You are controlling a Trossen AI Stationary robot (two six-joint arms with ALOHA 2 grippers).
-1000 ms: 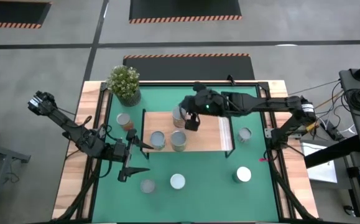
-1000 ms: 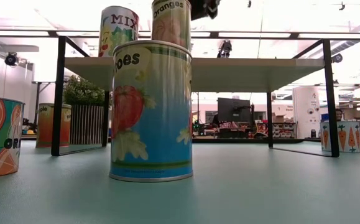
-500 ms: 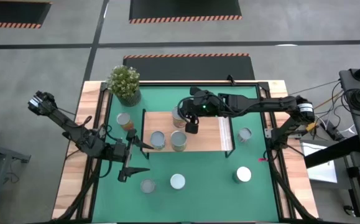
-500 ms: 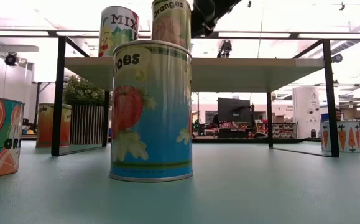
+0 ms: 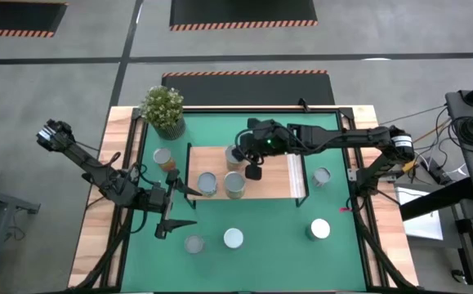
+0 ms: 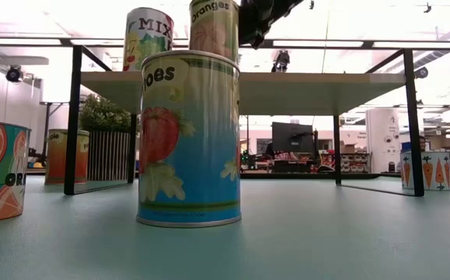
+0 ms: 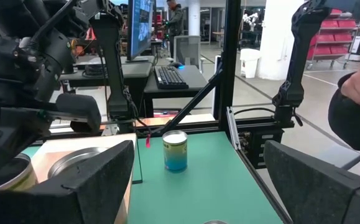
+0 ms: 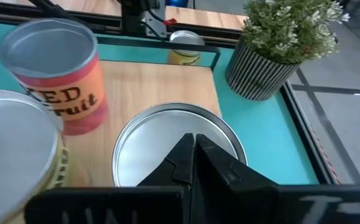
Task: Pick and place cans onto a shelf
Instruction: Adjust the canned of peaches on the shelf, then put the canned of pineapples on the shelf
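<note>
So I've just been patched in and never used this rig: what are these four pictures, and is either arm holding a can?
Two robot arms work at a green table mat. One picture looks straight down, one looks level across the table, and one comes from each wrist. A wooden shelf carries three cans; others stand on the mat beside a potted plant. The right gripper is shut and empty above the shelf, over a can's silver lid. The left gripper waits open near the mat's left edge, holding nothing.

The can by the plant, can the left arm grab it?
Probably yes. The left gripper is open and waits near the table's front left, and the can stands on bare mat beside the plant, outside the shelf.
</note>
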